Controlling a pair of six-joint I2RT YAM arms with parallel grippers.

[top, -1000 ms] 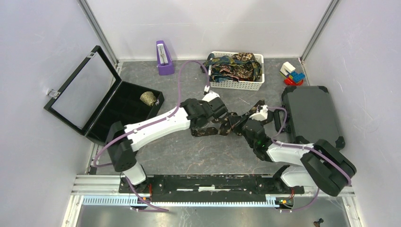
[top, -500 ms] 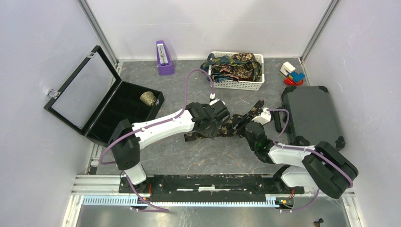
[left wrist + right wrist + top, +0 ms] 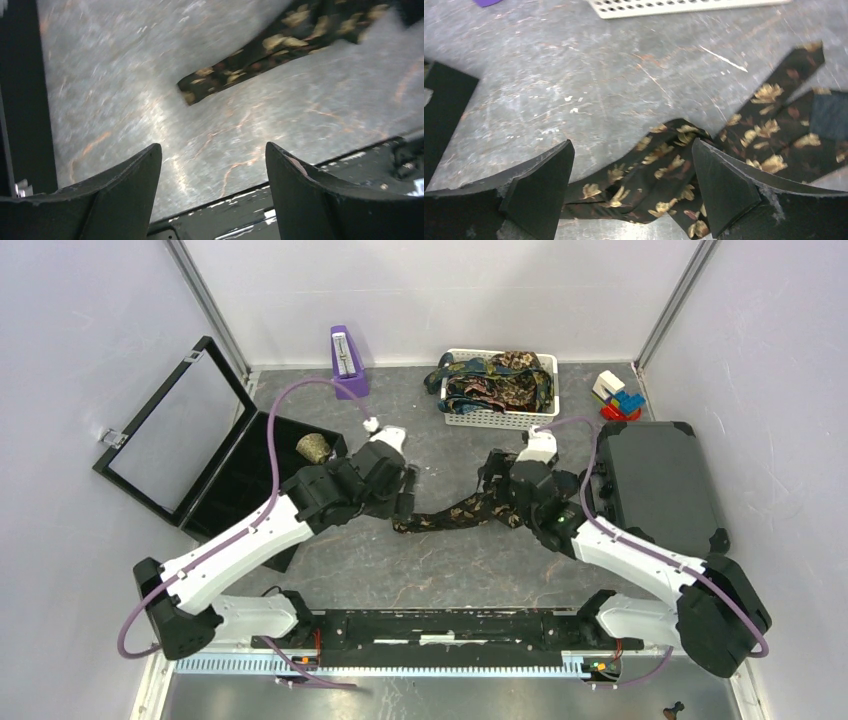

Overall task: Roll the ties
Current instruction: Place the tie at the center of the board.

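One dark tie (image 3: 455, 512) with gold floral print lies loose and partly folded on the grey table, running from near my left gripper to under my right one. My left gripper (image 3: 407, 496) is open just left of the tie's end; the left wrist view shows that end (image 3: 235, 75) ahead of the gripper (image 3: 212, 150), with nothing between the jaws. My right gripper (image 3: 493, 483) is open over the tie's folded middle (image 3: 659, 172), which lies below and between its fingers (image 3: 724, 185), not clamped. More ties (image 3: 495, 378) are heaped in a white basket (image 3: 500, 420).
An open black case (image 3: 262, 465) at the left holds a rolled tie (image 3: 313, 447). A shut dark grey case (image 3: 655, 480) lies to the right. A purple object (image 3: 347, 362) and toy blocks (image 3: 618, 395) stand by the back wall. The basket's rim (image 3: 684, 6) is just beyond the right gripper.
Both grippers opened and let go of the tie, which now lies on the table. My left arm drew back to the left; my right gripper shifted up toward the basket.
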